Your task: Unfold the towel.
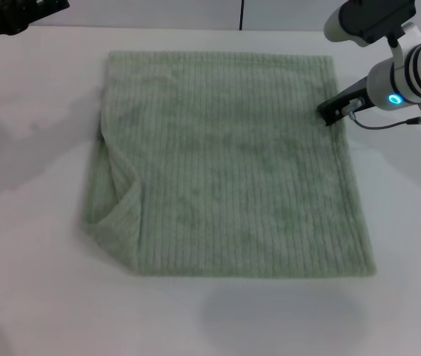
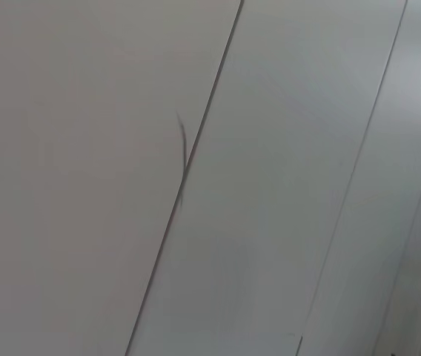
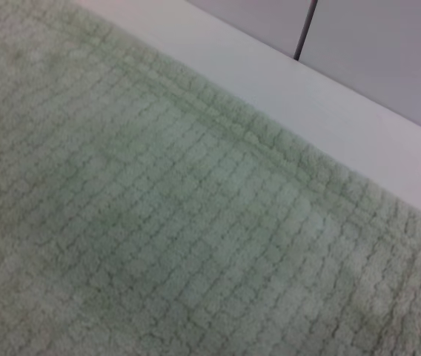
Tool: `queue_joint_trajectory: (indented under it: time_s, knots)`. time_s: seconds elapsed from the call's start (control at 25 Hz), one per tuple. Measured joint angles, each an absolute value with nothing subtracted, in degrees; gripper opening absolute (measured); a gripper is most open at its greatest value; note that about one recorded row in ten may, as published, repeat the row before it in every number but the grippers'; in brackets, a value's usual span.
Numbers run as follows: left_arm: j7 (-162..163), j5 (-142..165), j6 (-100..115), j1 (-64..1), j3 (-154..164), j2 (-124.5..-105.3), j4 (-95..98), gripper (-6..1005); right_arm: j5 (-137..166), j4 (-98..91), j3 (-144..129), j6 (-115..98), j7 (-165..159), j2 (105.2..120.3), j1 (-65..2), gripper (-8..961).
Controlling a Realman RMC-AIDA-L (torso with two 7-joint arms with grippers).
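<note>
The pale green ribbed towel (image 1: 229, 170) lies mostly flat on the white table (image 1: 32, 297). Along its left edge a strip is folded over, making a loose flap (image 1: 118, 208) toward the near left corner. My right gripper (image 1: 333, 110) sits low at the towel's right edge, near the far right corner. The right wrist view is filled by the towel (image 3: 158, 222) and its hemmed border (image 3: 270, 144), seen from close up. My left arm (image 1: 7, 18) is parked off the table's far left corner, away from the cloth.
Bare white table surrounds the towel on all sides, widest at the left and front. A grey panelled wall (image 2: 270, 185) stands behind the table's far edge (image 3: 329, 104).
</note>
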State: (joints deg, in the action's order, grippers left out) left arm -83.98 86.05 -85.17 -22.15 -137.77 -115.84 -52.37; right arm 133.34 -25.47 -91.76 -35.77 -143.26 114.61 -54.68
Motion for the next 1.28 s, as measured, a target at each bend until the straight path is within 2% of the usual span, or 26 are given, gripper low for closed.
queue_joint_trajectory:
  time_s: [0.36, 0.56, 0.6, 0.64, 0.68, 0.76, 0.8, 0.84, 0.88, 1.04, 1.12, 1.28]
  knots:
    - [-84.0, 86.1, -85.1, -22.2, -136.3, -115.33, -52.2, 871, 134.3, -25.7, -91.9, -35.3, -143.3, 114.75, -54.7, 36]
    - [-84.3, 86.2, -84.7, -22.1, -136.2, -115.31, -52.1, 871, 145.7, -33.2, -91.5, -33.0, -147.6, 116.14, -51.5, 43]
    - [-84.3, 86.2, -84.7, -22.1, -136.2, -115.30, -52.1, 871, 150.7, -37.1, -91.4, -32.5, -150.0, 116.79, -49.3, 44]
    - [-84.3, 86.2, -84.5, -22.1, -136.3, -115.27, -52.0, 871, 160.0, -45.1, -90.8, -31.1, -153.5, 118.15, -44.6, 45]
    - [-84.3, 86.2, -84.5, -22.1, -136.3, -115.27, -52.0, 871, 160.0, -45.1, -90.8, -31.1, -153.5, 118.15, -44.6, 47]
    - [-84.4, 86.2, -83.9, -22.2, -136.3, -115.40, -52.0, 871, 166.6, -53.5, -90.9, -27.8, -154.5, 119.17, -38.6, 49]
    - [-84.4, 86.2, -83.3, -22.2, -136.3, -115.55, -52.0, 871, 169.1, -61.3, -92.5, -21.4, -153.3, 119.43, -31.4, 51]
    - [-84.5, 86.2, -82.8, -22.2, -136.3, -115.66, -52.0, 871, 169.1, -63.8, -93.7, -17.5, -153.2, 119.43, -28.3, 52]
    - [-84.7, 86.2, -81.7, -22.3, -136.3, -115.96, -51.9, 871, 169.1, -63.8, -93.7, -17.5, -153.2, 119.43, -28.3, 53]
    - [-86.0, 86.2, -78.5, -22.5, -136.3, -117.26, -51.9, 871, 168.2, -65.8, -100.1, 13.1, -152.0, 119.31, -14.9, 59]
    - [-86.6, 86.2, -77.3, -22.6, -136.3, -117.60, -51.8, 871, 167.6, -64.0, -100.9, 19.3, -152.0, 119.41, -13.5, 62]
    - [-89.7, 85.5, -72.8, -25.1, -136.6, -118.09, -47.6, 871, 156.4, -49.5, -105.7, 51.2, -154.7, 119.34, -11.3, 67]
